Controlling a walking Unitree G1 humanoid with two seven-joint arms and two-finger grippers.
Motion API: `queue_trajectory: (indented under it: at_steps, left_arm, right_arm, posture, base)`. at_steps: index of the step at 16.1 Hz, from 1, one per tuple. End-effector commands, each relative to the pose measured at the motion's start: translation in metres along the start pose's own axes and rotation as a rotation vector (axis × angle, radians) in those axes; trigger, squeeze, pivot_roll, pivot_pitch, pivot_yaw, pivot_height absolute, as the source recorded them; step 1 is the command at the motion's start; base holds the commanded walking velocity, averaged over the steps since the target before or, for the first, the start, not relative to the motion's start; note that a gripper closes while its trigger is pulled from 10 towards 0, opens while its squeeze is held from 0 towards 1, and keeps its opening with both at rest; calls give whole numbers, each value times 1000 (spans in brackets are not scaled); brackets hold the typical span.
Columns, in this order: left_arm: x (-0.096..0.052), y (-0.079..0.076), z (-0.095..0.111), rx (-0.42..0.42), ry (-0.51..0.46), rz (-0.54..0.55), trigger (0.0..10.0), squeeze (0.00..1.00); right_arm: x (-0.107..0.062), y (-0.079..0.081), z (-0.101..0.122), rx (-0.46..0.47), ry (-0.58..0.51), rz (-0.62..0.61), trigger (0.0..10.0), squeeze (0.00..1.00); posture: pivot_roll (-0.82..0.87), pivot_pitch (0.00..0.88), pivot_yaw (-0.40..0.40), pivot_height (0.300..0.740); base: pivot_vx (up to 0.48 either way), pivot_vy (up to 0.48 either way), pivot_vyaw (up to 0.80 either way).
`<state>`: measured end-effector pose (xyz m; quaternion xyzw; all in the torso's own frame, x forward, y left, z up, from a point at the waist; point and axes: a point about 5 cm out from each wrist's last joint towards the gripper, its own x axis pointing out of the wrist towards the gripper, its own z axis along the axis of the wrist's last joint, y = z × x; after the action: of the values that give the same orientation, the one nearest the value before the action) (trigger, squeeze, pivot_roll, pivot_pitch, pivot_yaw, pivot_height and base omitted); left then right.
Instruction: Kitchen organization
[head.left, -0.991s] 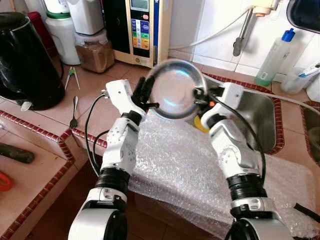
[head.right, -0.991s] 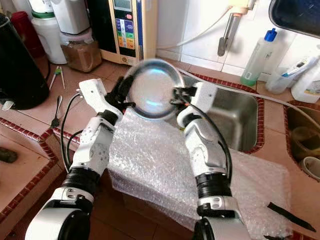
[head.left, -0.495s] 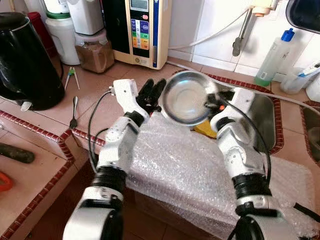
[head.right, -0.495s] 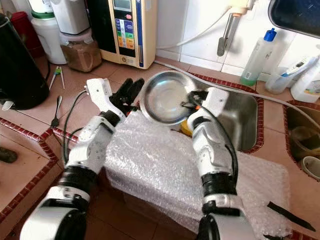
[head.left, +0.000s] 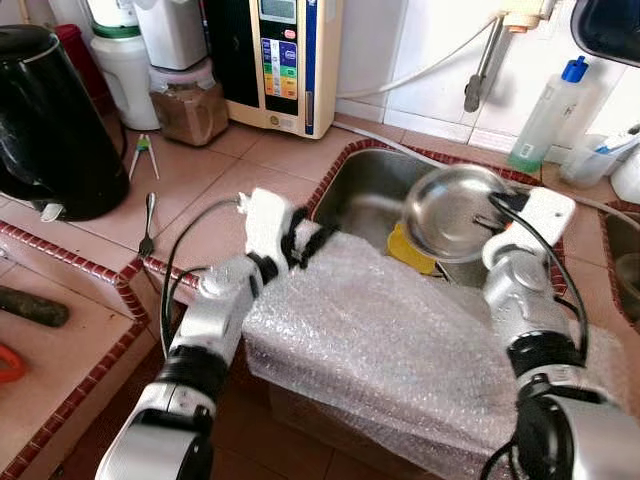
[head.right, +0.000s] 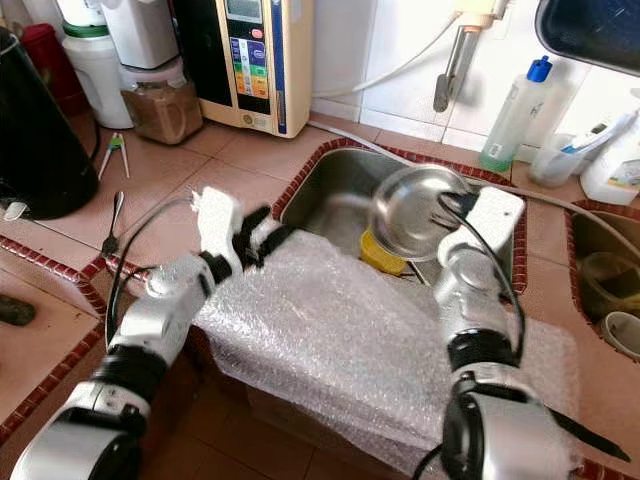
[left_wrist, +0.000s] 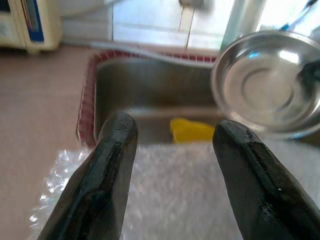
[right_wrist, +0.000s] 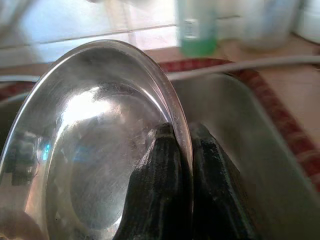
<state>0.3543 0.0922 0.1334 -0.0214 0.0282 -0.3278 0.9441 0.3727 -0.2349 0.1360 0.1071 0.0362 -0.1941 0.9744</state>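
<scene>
Where the counter edge is nearest the robot, a sheet of bubble wrap (head.left: 390, 340) is lying draped over the front, its far edge reaching the rim of the steel sink (head.left: 365, 190). At the wrap's left corner the left gripper (head.left: 308, 240) is moving with its two black fingers (left_wrist: 107, 165) spread apart and nothing between them. Over the right half of the sink, the right gripper (head.left: 497, 212) is pinching the rim of a round steel bowl (head.left: 452, 212), one finger (right_wrist: 157, 190) inside the rim and the other outside, and is holding the bowl tilted on edge above the basin. Just below the bowl, a yellow object (head.left: 408, 250) is lying in the sink. On the tiled counter to the left, a fork (head.left: 148, 225) and a black kettle (head.left: 45, 120) are standing well apart from the sink. Against the back wall, a cream appliance (head.left: 285, 60) is showing a panel of coloured buttons whose writing is too small to read, and a clear bottle with a blue cap (head.left: 545, 115) holding green liquid is standing right of the tap (head.left: 485, 70); its label cannot be read.
</scene>
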Motion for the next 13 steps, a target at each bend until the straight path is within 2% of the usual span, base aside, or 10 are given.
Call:
queue_trajectory:
  at_steps: [1,3,4,5,6,9,13]
  left_arm:
    - [1,-2,1,34,20,-23,10000,1000]
    - [1,-5,-1,50,30,-33,10000,1000]
    - [1,-5,-1,49,32,-33,10000,1000]
    - [1,-4,-1,50,34,-34,10000,1000]
    - [1,-4,-1,50,35,-36,10000,1000]
    - [1,-3,1,49,35,-27,10000,1000]
    - [3,-1,6,56,20,-5,10000,1000]
  right_arm:
    - [3,-6,4,23,1,-37,0,0]
    - [2,-18,-11,80,81,-99,0,0]
    - [0,-18,-16,93,101,-101,0,678]
    - [0,-17,-19,89,109,-98,2627,1000]
    - [-1,-15,-20,99,112,-90,10000,1000]
    - [-2,-7,-28,148,134,-65,10000,1000]
    - [-4,0,-32,165,144,-33,10000,1000]
  posture:
    - [-47,0,-16,740]
    - [-46,0,-16,740]
    - [-43,0,-15,740]
    - [-42,0,-15,740]
    - [-44,0,-14,740]
    - [-43,0,-10,740]
    - [-45,0,-9,740]
  base:
    - [0,0,0]
    - [0,0,0]
    - [0,0,0]
    - [0,0,0]
    - [0,0,0]
    - [0,0,0]
    - [0,0,0]
